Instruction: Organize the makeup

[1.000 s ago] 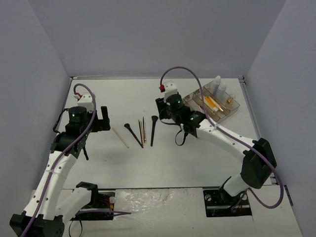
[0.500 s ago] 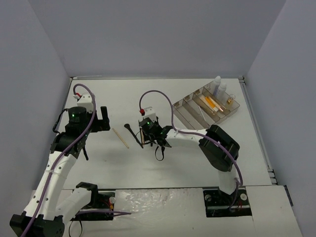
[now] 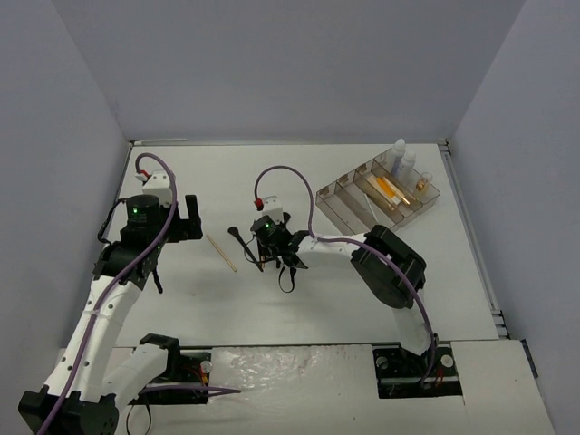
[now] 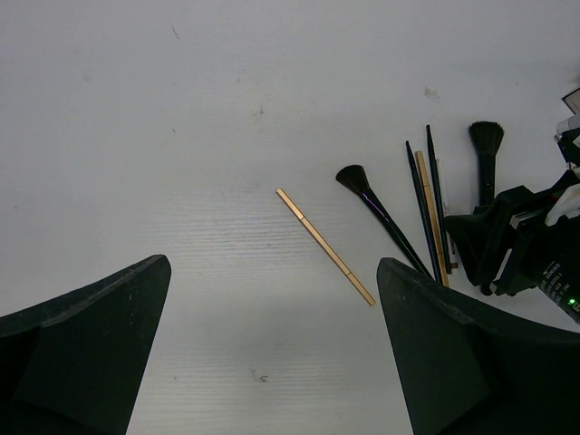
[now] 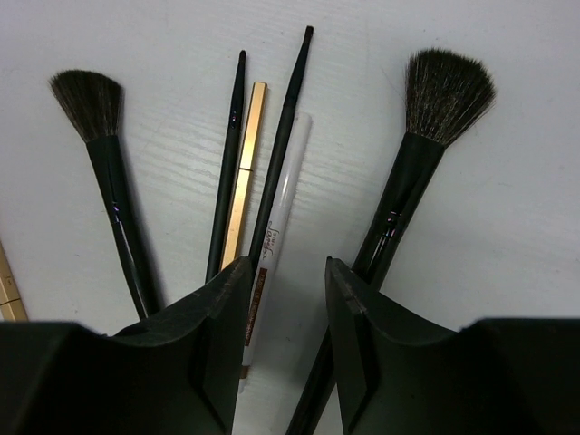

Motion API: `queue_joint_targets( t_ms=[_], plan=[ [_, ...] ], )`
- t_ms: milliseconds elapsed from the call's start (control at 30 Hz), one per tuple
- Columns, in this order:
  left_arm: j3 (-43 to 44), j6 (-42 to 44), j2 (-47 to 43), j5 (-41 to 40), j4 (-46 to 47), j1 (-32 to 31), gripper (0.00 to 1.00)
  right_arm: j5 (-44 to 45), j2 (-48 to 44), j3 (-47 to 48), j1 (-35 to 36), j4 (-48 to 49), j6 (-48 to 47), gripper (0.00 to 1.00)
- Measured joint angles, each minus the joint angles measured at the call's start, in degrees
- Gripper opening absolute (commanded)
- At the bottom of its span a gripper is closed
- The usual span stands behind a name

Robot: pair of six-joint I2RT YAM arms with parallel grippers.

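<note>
Fluffy-tipped black brush; flat gold stick

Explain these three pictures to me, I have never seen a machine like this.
They show two robot arms bolted to a white table. The wide picture looks down from above and behind them. The other two come from a camera on each wrist, so the dark shapes at the bottom are that arm's own fingers. The left pincer hangs open above a tan stick. The right pincer is open, low over brushes and thin pencils, a white pencil lying roughly between its fingers. Neither holds anything. At the far right stands a clear divided tray with white bottles at its far end.
</note>
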Motion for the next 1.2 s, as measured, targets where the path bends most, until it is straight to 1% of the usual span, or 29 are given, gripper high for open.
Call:
queue_joint_targets(
  t_ms=[200,300,700,733,900,967,1200],
  plan=[
    [0.0,0.0,0.1,0.0,0.0,0.0,0.97,0.1,1.2,0.3,0.0,0.2,0.3,0.29],
    [0.0,0.0,0.1,0.0,0.0,0.0,0.97,0.2,1.5,0.3,0.0,0.9,0.8,0.26],
    [0.0,0.0,0.2,0.0,0.0,0.0,0.97,2.4,1.7,-0.7,0.0,1.3,1.2,0.24],
    [0.0,0.0,0.2,0.0,0.0,0.0,0.97,2.5,1.7,-0.7,0.0,1.3,1.2,0.23],
    [0.0,0.0,0.2,0.0,0.0,0.0,0.97,2.6,1.7,-0.7,-0.1,1.2,1.0,0.02],
    [0.0,0.0,0.2,0.0,0.0,0.0,0.97,2.6,1.7,-0.7,-0.1,1.2,0.9,0.0],
    [0.0,0.0,0.3,0.0,0.0,0.0,0.97,1.2,1.6,1.2,-0.2,-1.5,-1.2,0.0]
  ],
)
